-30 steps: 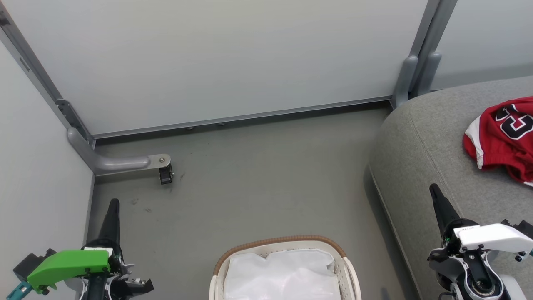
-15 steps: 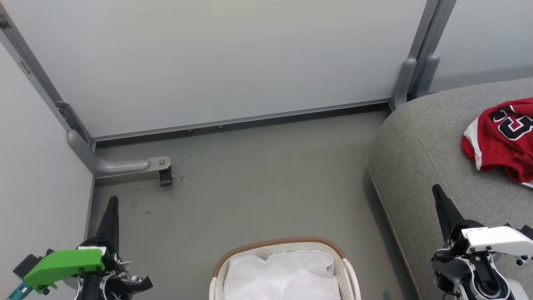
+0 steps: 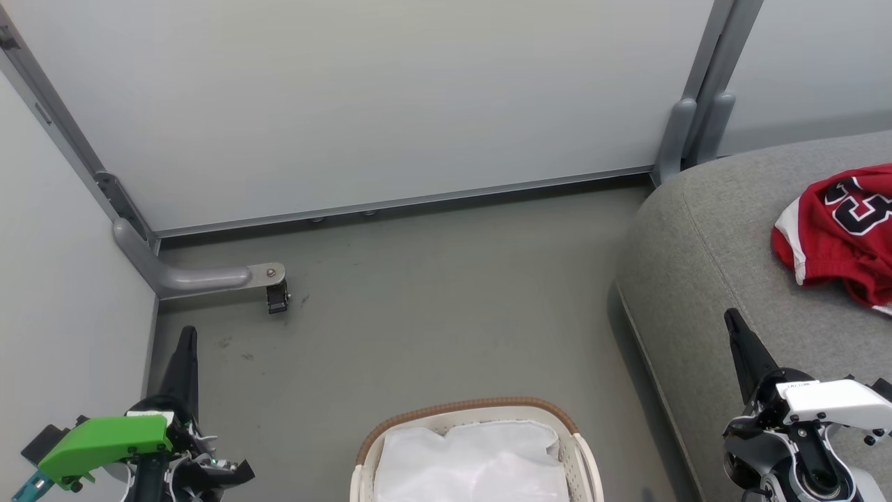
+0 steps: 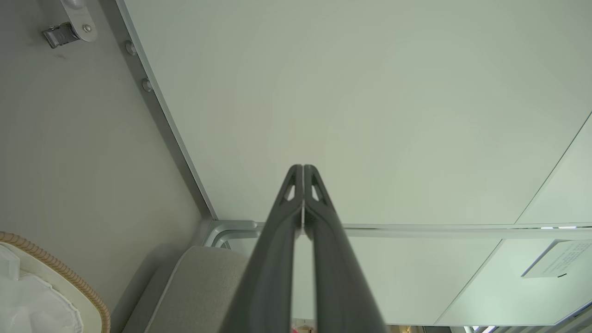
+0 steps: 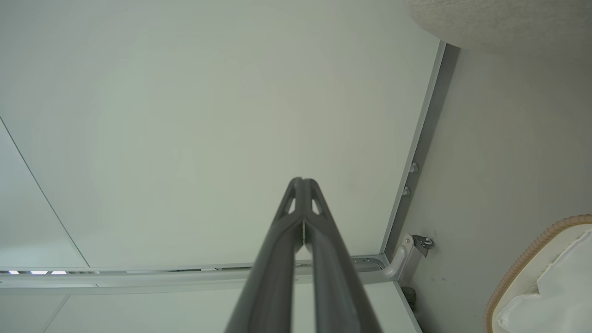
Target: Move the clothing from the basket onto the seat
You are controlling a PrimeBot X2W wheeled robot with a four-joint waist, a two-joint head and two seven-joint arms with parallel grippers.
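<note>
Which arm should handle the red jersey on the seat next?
Right, probably. The right gripper sits shut over the seat, near the jersey; the left gripper is across the basket.

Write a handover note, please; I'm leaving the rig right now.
Left gripper: shut, empty, over the grey floor. Right gripper: shut, empty, near the large grey fabric seat.
Crumpled red clothing with a black-and-white number lies on that seat. The rounded white perforated basket with brown woven rim shows white cloth lining.
So far: clothing looks unmoved. Left: confirm the shorts are in that heap.
</note>
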